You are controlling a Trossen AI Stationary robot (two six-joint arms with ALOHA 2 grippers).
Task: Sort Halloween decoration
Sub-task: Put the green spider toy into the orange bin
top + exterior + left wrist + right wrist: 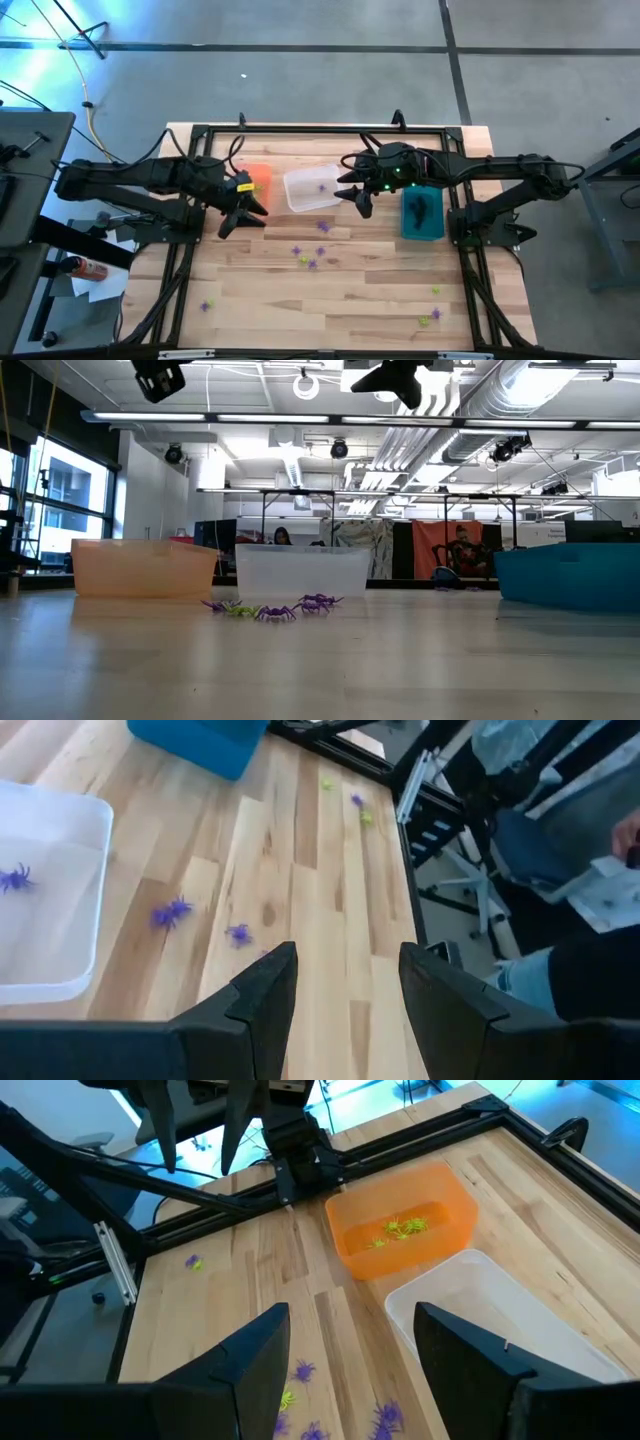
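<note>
Small spidery decorations lie loose on the wooden table: purple and yellow-green ones (305, 257) near the middle, also in the low view (270, 608), others near the front edge (430, 318) and at the front left (207, 305). The orange bin (445, 1205) holds yellow-green ones (400, 1230). One purple one (14, 877) lies in the clear bin (312, 188), and dark ones (420, 210) lie in the teal bin (438, 228). My left gripper (240, 218) hangs open above the table beside the orange bin. My right gripper (355, 200) hangs open at the clear bin's right side. Neither holds anything.
The three bins stand in a row across the table's far half, orange, clear, teal from left to right. A black frame (300, 130) runs round the table top. Bare wood lies between the loose decorations in the near half. A person's leg (590, 980) shows beyond the table's edge.
</note>
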